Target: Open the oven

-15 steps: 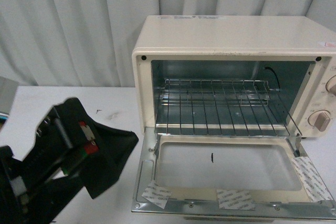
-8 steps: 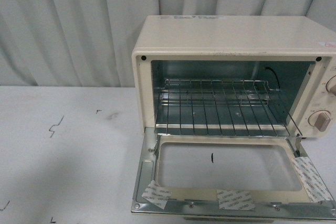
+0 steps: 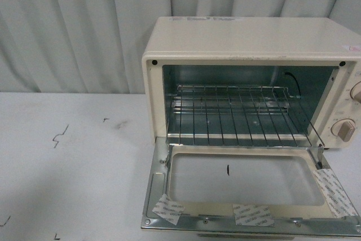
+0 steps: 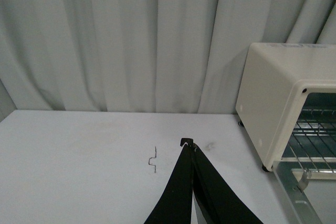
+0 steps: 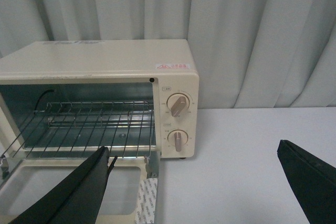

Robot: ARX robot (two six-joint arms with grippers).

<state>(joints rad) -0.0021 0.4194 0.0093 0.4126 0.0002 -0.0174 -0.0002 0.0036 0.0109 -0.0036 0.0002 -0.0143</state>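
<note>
The cream-white oven point(image 3: 248, 38) stands on the white table at the right of the front view. Its glass-windowed door point(image 3: 242, 179) lies folded down flat toward me, and the wire rack point(image 3: 237, 117) shows inside. Two round knobs point(image 5: 178, 105) sit on its right panel. Neither gripper shows in the front view. In the left wrist view my left gripper point(image 4: 188, 142) is shut and empty above bare table, left of the oven point(image 4: 273, 103). In the right wrist view my right gripper point(image 5: 197, 163) is open wide and empty, in front of the oven's right end point(image 5: 105, 66).
A grey-white curtain point(image 3: 73, 26) hangs behind the table. The white table point(image 3: 67, 162) has small dark marks point(image 3: 59, 135). Pieces of printed tape point(image 3: 251, 214) stick to the inner side of the door along its front edge.
My left arm, at the lower left of the front view a second ago, has drawn back out of that view. The oven door stays flat open.
</note>
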